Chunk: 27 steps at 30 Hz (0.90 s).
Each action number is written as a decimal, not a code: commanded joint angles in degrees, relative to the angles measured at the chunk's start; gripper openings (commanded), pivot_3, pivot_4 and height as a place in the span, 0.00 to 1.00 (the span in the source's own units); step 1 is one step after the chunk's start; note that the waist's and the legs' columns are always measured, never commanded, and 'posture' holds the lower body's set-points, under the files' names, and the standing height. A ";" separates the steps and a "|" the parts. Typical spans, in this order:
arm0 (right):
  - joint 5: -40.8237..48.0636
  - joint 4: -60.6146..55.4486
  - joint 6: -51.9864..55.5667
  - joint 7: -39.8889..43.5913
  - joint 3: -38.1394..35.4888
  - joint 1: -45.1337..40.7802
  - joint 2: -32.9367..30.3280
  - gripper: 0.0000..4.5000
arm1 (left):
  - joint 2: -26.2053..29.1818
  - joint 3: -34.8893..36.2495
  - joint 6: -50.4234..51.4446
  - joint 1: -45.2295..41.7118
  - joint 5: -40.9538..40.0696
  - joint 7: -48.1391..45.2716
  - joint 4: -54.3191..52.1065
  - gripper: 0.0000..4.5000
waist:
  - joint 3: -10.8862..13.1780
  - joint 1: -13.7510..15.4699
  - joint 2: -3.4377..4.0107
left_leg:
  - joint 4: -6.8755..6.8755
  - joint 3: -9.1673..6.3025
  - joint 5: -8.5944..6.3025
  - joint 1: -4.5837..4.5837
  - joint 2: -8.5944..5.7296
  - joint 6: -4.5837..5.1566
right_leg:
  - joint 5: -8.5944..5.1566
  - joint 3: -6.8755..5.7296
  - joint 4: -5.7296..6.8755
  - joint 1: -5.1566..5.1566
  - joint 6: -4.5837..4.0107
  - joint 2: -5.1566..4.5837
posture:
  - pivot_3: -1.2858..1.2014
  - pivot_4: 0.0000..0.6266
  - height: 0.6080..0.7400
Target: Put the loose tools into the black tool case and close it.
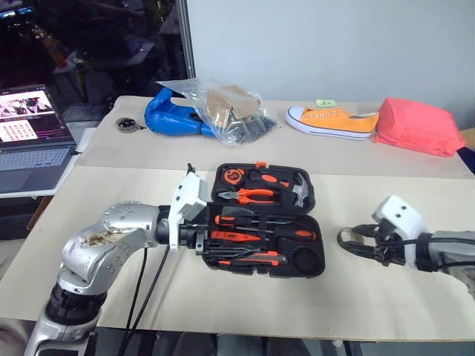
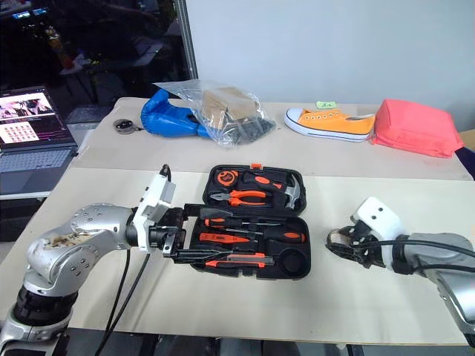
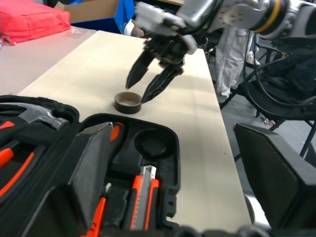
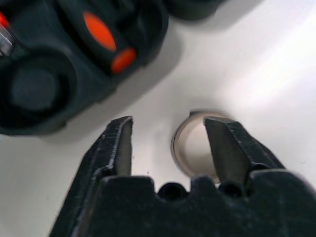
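The black tool case (image 1: 315, 199) lies wide open in the middle of the table. In its near half rest orange-and-black screwdrivers (image 1: 256, 221) and a utility knife (image 3: 143, 195); pliers (image 1: 254, 195) and a hammer (image 1: 298, 191) fill the far half. My left gripper (image 1: 200, 241) hovers at the case's left edge, open, with nothing held. To the right of the case a small black ring (image 3: 127, 102) sits on the table. My right gripper (image 4: 168, 129) is open over it, neither finger (image 4: 222, 143) inside the ring.
On the rear table lie a blue boxing glove, a clear plastic bag (image 1: 226, 110), an orange shoe (image 1: 332, 121) and a pink pouch (image 1: 419, 126). A laptop (image 1: 30, 141) stands at the far left. The table's front edge (image 1: 297, 332) is close.
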 commanded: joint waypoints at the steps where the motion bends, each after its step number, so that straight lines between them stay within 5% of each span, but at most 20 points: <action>1: -3.39 2.11 0.95 0.32 3.86 -3.41 -1.35 0.51 | 0.56 1.01 -1.51 0.45 -0.50 1.28 -2.38 0.90 | 0.01 -0.04 0.02 | 0.00 0.00 0.00 0.01 0.00 0.00 | 0.00 0.00 0.01 0.00 0.00 0.00 | 0.52 0.24 1.00; 8: -6.93 4.79 -2.30 1.39 7.57 -5.97 -0.13 0.00 | 0.39 1.16 -1.29 1.45 -1.57 3.67 -3.47 0.90 | 0.03 -0.17 0.04 | 0.00 0.01 0.00 0.04 0.01 0.00 | 0.00 0.02 0.06 -0.01 0.00 0.03 | 0.52 0.24 1.00; 16: 7.95 -9.58 3.02 12.27 -4.41 -5.67 -3.62 0.00 | 3.42 4.57 -1.57 5.77 -3.77 1.73 -3.07 0.90 | 0.24 -0.32 0.25 | 0.00 -0.01 0.00 0.03 0.04 0.00 | 0.00 0.02 0.09 -0.02 0.00 0.05 | 0.52 0.24 1.00; 27: 2.74 -14.30 7.14 11.61 18.09 -16.64 -4.18 0.00 | 11.51 10.45 -4.23 15.67 -4.42 -2.52 -8.73 0.90 | 0.44 -0.30 -0.04 | 0.01 0.02 0.00 0.17 0.26 -0.01 | 0.06 0.04 0.14 -0.03 -0.18 0.19 | 0.52 0.24 1.00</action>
